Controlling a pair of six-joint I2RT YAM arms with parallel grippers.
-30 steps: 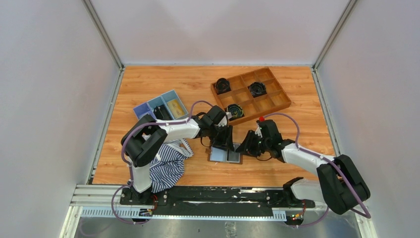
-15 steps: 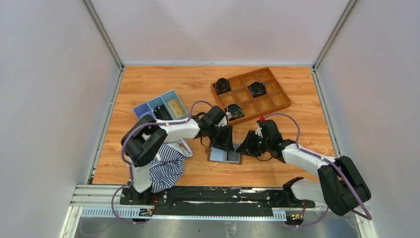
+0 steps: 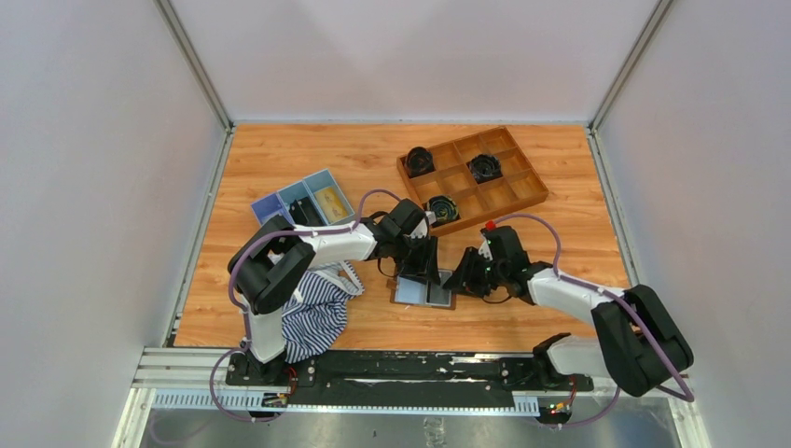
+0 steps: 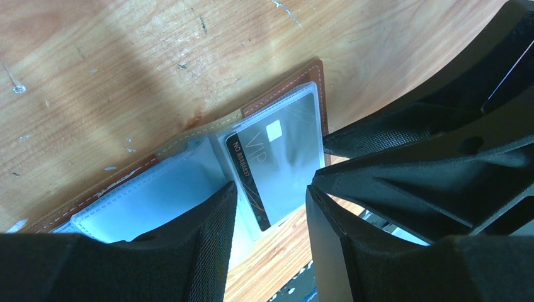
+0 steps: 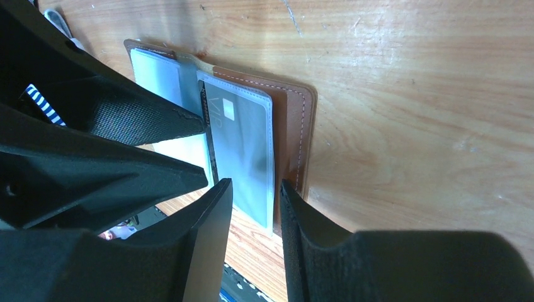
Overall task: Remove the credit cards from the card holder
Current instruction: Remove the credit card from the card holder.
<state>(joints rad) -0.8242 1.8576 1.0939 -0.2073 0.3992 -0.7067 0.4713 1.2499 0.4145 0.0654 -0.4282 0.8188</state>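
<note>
The holder [image 3: 424, 292] lies open on the table [image 3: 280, 159], between both arms. The left gripper [image 4: 271, 189] gapes over the dark card [image 4: 277, 157]. The right gripper [image 5: 255, 185] is narrowly apart at the sleeve [image 5: 252, 145] edge. The sleeves look slick and floppy, so I'd pinch the stiff card's edge.

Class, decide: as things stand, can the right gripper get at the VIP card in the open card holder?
Probably yes: the right gripper is open astride the VIP card at its end, nothing between; only its clear sleeve covers it.
</note>
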